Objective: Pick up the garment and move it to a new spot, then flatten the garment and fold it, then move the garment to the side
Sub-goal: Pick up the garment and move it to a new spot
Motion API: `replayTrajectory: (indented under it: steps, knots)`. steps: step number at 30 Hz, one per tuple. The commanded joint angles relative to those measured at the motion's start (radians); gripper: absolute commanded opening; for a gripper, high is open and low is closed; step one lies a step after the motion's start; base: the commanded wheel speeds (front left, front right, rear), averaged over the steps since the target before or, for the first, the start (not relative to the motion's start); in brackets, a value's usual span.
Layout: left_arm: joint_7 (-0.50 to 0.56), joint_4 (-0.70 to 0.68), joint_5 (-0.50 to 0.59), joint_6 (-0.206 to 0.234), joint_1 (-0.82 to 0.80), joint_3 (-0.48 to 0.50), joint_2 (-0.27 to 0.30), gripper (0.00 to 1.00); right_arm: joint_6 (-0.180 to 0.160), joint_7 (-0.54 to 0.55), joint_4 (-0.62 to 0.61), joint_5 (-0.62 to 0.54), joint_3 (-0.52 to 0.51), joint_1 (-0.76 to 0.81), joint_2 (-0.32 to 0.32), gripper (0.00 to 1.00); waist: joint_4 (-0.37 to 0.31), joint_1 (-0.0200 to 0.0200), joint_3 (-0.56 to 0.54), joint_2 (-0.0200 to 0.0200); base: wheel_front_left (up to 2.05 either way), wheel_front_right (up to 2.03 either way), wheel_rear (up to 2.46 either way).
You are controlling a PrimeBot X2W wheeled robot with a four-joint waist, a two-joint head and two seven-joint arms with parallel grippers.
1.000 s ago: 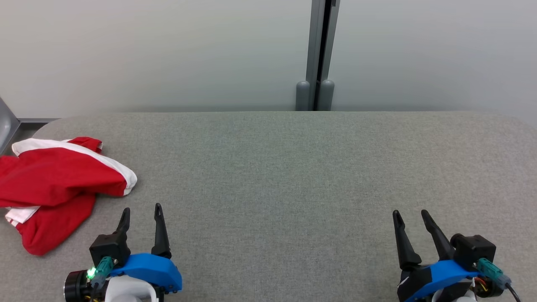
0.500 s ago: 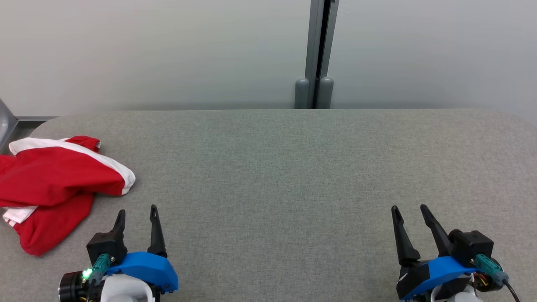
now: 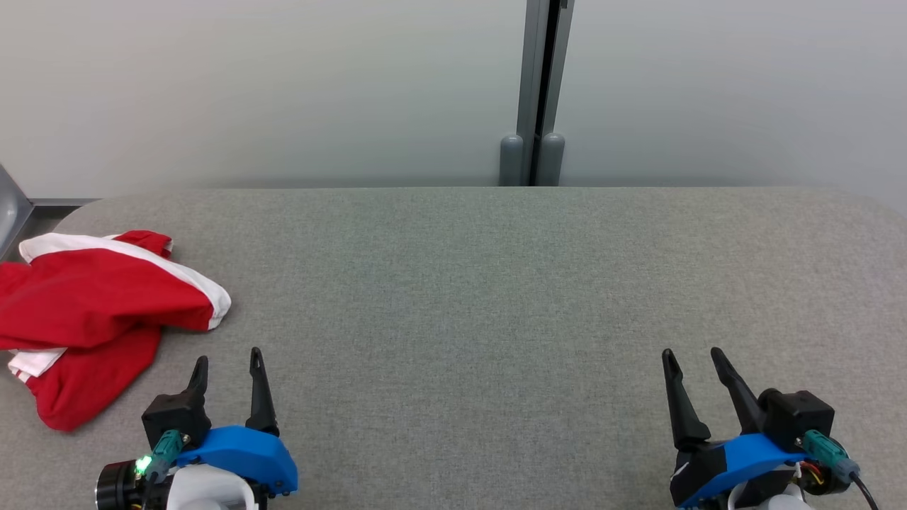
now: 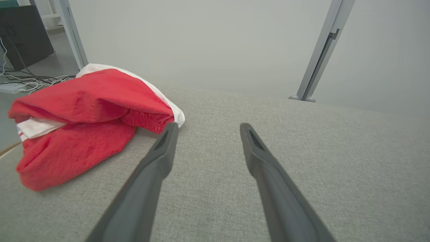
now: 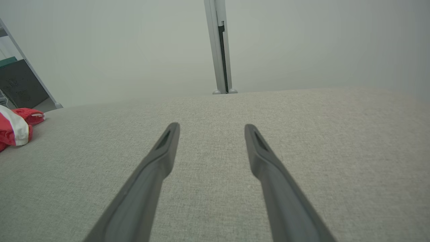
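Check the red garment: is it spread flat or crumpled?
Crumpled. The red garment lies heaped in overlapping layers at the table's left end, white trim curled over the top, not spread flat.

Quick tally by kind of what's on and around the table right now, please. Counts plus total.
Garment: 1, red and white garment, bunched up
Grippers: 2, left gripper and right gripper, both open and empty
Table: 1, grey fabric-topped table
Post: 1, grey metal post behind the far edge
Total: 5
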Motion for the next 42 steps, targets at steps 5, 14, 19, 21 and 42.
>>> replayTrajectory:
  steps: [5, 14, 19, 21, 42]
  knots:
    - [-0.005, -0.003, -0.006, 0.010, 0.004, -0.001, 0.010, 1.00, 0.002, -0.006, 0.005, 0.010, 0.002, 0.001, -0.007, 1.00, 0.006, 0.0000, -0.004, 0.0000, 0.00, 0.00, 0.00]
    - [-0.010, -0.021, -0.006, 0.020, -0.003, -0.005, 0.019, 1.00, 0.002, -0.005, -0.009, 0.017, 0.005, 0.002, -0.007, 1.00, 0.061, 0.0000, 0.006, 0.0000, 0.00, 0.00, 0.00]
    - [-0.025, -0.033, -0.011, 0.033, 0.008, 0.003, 0.024, 1.00, 0.002, -0.005, -0.014, 0.023, 0.014, -0.004, -0.007, 1.00, 0.109, 0.0000, 0.013, 0.0000, 0.00, 0.00, 0.00]
    - [-0.033, -0.038, -0.014, 0.035, 0.014, 0.006, 0.026, 1.00, 0.002, -0.005, -0.016, 0.024, 0.018, -0.002, -0.007, 1.00, 0.131, 0.0000, 0.012, 0.0000, 0.00, 0.00, 0.00]
    - [-0.053, -0.072, -0.039, 0.057, 0.045, 0.029, 0.069, 1.00, 0.002, -0.005, -0.047, 0.034, 0.025, 0.020, -0.006, 1.00, 0.366, 0.0000, 0.002, 0.0000, 0.00, 0.00, 0.00]
